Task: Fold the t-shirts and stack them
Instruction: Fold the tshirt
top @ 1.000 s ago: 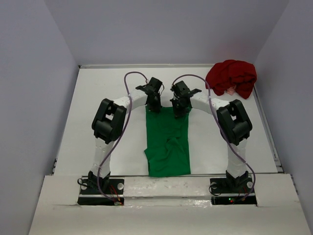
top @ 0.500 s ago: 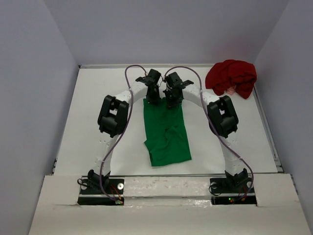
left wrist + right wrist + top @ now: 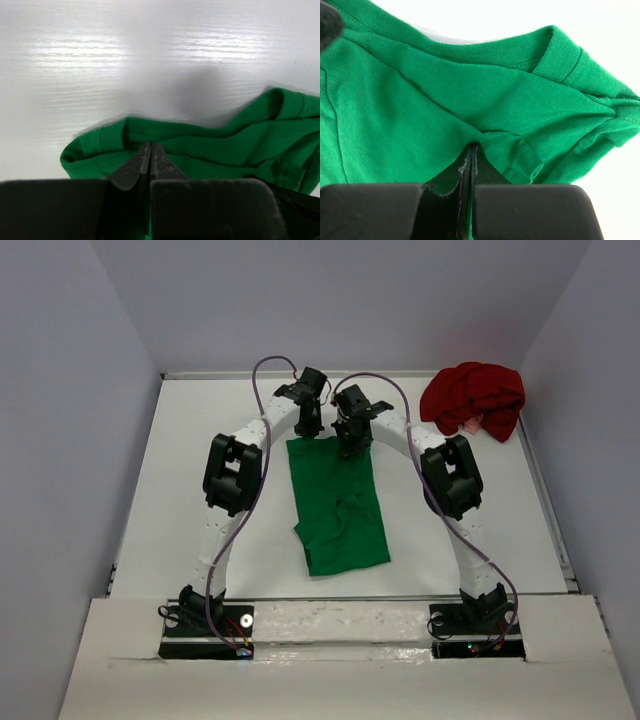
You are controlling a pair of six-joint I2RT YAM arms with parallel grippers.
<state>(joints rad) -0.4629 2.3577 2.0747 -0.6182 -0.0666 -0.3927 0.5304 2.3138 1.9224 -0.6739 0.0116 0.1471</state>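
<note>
The green t-shirt lies as a long narrow strip down the middle of the white table, wrinkled near its near end. My left gripper pinches its far left corner, and my right gripper pinches its far right corner. In the left wrist view the left gripper is pressed together on a green hem fold. In the right wrist view the right gripper is shut on bunched green cloth beside the ribbed collar. The dark red t-shirt sits crumpled at the back right corner.
The white table is boxed in by grey walls on the left, the back and the right. A raised white ledge runs along the near edge by the arm bases. A small pinkish bit shows under the red heap.
Both grippers have moved toward the back wall, dragging the green t-shirt away from the near ledge. Both arms stretched out further. The red t-shirt has not moved.
</note>
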